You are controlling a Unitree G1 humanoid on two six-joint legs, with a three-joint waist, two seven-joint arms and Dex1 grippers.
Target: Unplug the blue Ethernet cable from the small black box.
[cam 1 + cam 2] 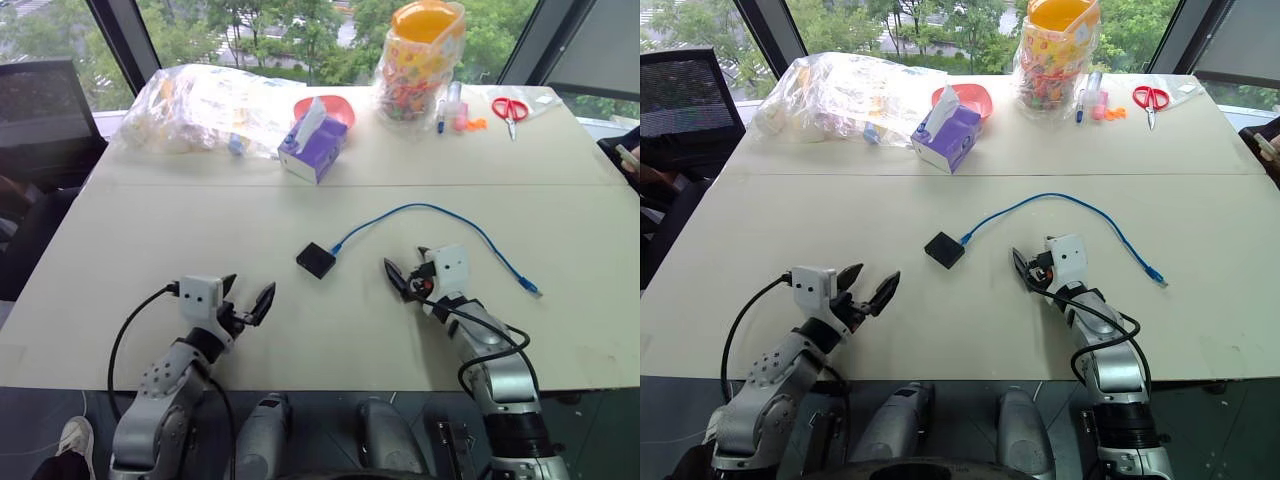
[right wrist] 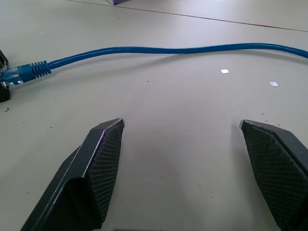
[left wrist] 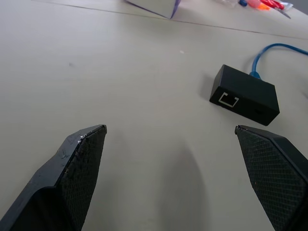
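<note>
The small black box [image 1: 315,259] lies flat in the middle of the table. The blue Ethernet cable [image 1: 440,209] has one end plugged into the box's far right side, arcs right and ends in a loose plug near the right edge. My left gripper [image 1: 250,294] hovers open, near and left of the box, which sits ahead of its right finger in the left wrist view [image 3: 245,94]. My right gripper [image 1: 408,268] is open to the right of the box, under the cable's arc. The cable [image 2: 168,49] runs across ahead of its fingers. Both grippers hold nothing.
A purple tissue box [image 1: 315,148], a clear plastic bag [image 1: 205,105], a red bowl [image 1: 335,108], a jar of colourful items [image 1: 420,60] and red scissors [image 1: 510,108] stand along the far edge. A black chair [image 1: 40,110] is at the far left.
</note>
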